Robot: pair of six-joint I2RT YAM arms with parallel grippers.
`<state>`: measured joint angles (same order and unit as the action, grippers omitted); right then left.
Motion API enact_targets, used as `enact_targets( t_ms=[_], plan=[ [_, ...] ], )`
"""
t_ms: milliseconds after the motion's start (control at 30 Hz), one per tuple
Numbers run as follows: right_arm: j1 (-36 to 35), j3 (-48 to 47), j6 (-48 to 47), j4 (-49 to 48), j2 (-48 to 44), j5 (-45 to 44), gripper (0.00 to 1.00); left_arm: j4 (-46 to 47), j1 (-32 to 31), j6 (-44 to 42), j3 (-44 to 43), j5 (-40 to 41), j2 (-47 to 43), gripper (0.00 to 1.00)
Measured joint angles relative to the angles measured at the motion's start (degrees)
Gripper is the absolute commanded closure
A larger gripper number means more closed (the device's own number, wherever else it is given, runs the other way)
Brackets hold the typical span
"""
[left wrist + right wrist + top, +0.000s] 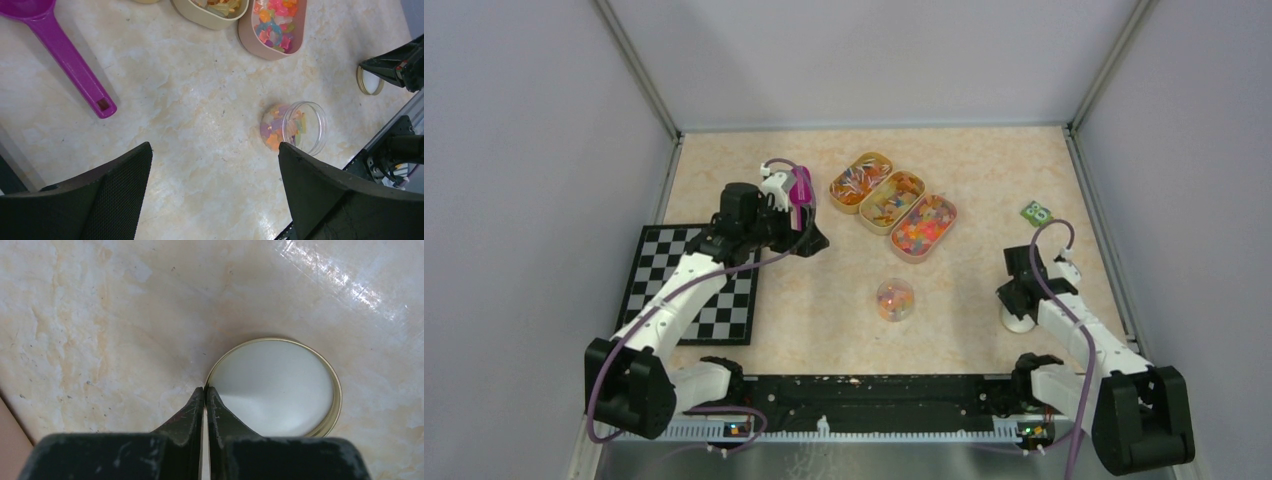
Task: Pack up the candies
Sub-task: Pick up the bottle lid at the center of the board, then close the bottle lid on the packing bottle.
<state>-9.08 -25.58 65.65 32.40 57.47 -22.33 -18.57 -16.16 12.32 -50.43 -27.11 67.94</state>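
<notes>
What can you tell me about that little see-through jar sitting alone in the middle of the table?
The jar is small, round and clear, plastic or glass by its look. It seems to stand upright with no lid on, partly filled with candies in orange, purple, pink and yellow. It sits on the marbled table, nearer the arms than the three oval trays and apart from them. Only the table touches it.

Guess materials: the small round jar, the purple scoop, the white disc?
Jar: clear, glossy, plastic or glass; candies show through its wall. Scoop: smooth purple moulded plastic, slight sheen. Disc: white satin face, thin gold rim, probably a metal lid.
</notes>
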Motion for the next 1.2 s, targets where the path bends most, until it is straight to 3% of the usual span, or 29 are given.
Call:
enact_targets(
  t_ms=[333, 533, 700, 867, 1000, 1200],
  plan=[
    [0.0, -1.7, -15.9, -4.9, -6.8, 9.9, 1.00, -0.1, 0.0, -0.1, 0.5, 3.1, -2.9, 0.01],
    [0.2, -3.4, -22.1, -13.7, -7.7, 33.2, 1.00, 0.1, 0.0, 0.3, 0.5, 2.2, -3.0, 0.03],
    [-0.2, -3.3, -20.2, -24.3, -8.3, 53.1, 1.00, 1.7, 0.0, 2.6, 0.5, -4.0, -3.0, 0.05],
    [-0.9, -2.0, -12.6, -37.7, -11.4, 65.3, 1.00, 5.2, 0.0, 6.5, 0.7, -11.8, -3.5, 0.12],
    [-3.7, 3.4, -4.3, -49.9, -12.9, 69.2, 1.00, 7.9, 0.0, 9.5, 2.2, -15.0, -3.7, 0.19],
    [-11.9, 9.4, 1.7, -57.7, -11.0, 68.7, 1.00, 11.4, -2.3, 13.7, 7.0, -16.3, -0.3, 0.23]
  ],
)
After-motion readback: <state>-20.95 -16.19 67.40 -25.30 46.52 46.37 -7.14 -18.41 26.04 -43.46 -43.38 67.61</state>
